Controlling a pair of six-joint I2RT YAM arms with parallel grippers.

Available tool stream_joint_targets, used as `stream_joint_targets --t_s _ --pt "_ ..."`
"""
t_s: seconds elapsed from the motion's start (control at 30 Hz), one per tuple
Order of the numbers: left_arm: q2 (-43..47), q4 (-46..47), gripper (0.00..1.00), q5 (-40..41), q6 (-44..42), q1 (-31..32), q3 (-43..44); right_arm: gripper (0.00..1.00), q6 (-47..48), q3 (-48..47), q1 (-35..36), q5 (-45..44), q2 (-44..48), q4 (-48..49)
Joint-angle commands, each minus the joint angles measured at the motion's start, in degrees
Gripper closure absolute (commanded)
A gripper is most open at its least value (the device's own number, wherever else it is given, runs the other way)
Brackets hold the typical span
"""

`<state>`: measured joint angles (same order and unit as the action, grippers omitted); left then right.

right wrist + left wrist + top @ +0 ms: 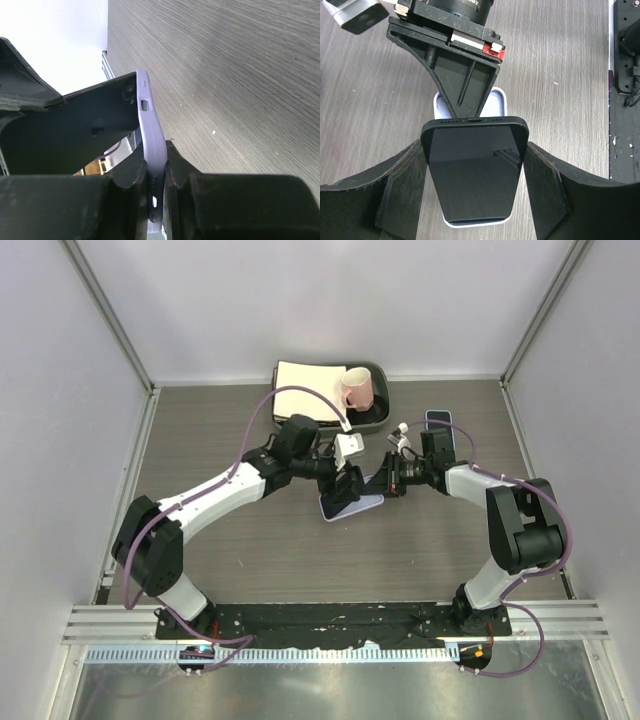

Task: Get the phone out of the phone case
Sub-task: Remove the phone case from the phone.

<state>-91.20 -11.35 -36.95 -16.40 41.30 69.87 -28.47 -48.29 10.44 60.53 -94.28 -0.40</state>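
The separation step is in hand at the middle of the bench (pixel 220 540): the right hand (pixel 156 172) is closed tight on the rim of the lavender case (pixel 150 125), while the left hand (pixel 475 187), its fingers (pixel 402 192) spread about the phone's width, grips the black phone (pixel 475 165) by its two long edges. The phone's port end appears raised clear of the case, its far end seemingly seated. Next, the left hand should probably draw the phone up and away while the right anchors the case.
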Motion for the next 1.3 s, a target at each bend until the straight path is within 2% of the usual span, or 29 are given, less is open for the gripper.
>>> stream_joint_targets --t_s 0.0,0.23,0.5,0.83,0.93,1.03,1.13,1.27 --pt "-1.1 4.8 1.00 -3.7 4.3 1.4 -1.0 0.99 3.0 -1.5 0.7 -3.9 -1.0 0.8" --pt "-3.0 7.6 1.00 -1.6 6.2 2.8 -2.7 0.99 4.8 -2.5 2.6 -7.3 -2.5 -2.0" --pt "-6.5 8.4 1.00 6.1 3.0 6.0 -5.4 0.99 7.0 -2.9 2.7 -9.4 -4.2 -3.8" --pt "-11.4 11.1 0.98 13.0 4.6 6.9 -4.3 0.99 7.6 -2.2 3.4 -9.3 -5.1 -3.6" --pt "-12.9 11.1 0.93 13.8 4.6 6.9 -3.7 0.99 7.6 -2.7 3.5 -8.4 -5.8 -3.5" --pt "-13.5 11.1 0.72 14.5 4.7 7.0 -3.6 0.99 7.8 -2.7 3.5 -7.4 -6.3 -3.6" --pt "-13.5 11.0 0.61 14.9 4.3 7.0 -4.1 0.99 10.3 -2.8 3.5 -5.5 -7.8 -5.3" --pt "-13.4 11.0 0.50 14.4 3.7 7.0 -4.9 0.99 10.2 -3.0 3.5 -3.6 -8.4 -4.3"
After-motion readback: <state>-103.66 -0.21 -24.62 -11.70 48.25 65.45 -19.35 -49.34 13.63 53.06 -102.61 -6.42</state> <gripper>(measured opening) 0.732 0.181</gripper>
